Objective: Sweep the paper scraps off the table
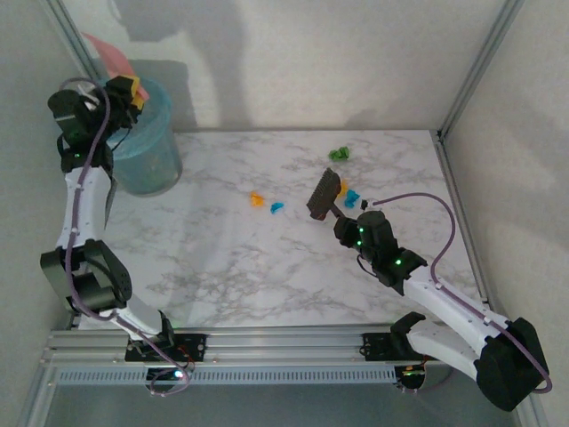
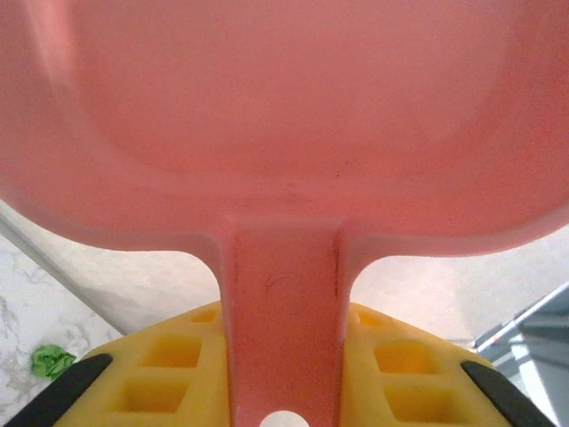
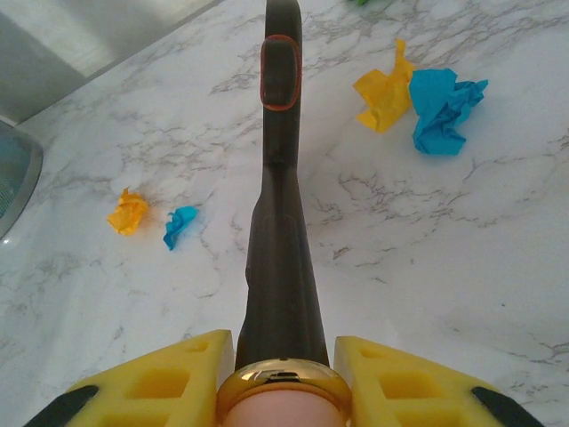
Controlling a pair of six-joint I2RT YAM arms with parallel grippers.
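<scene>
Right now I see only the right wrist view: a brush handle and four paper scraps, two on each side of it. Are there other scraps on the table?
Observer: Yes. From above, a green scrap lies beyond the brush, nearer the far edge of the table.
Operator: And where is the dustpan?
Observer: The left gripper holds the pink dustpan by its handle, up in the air by the blue bucket in the far left corner.
</scene>
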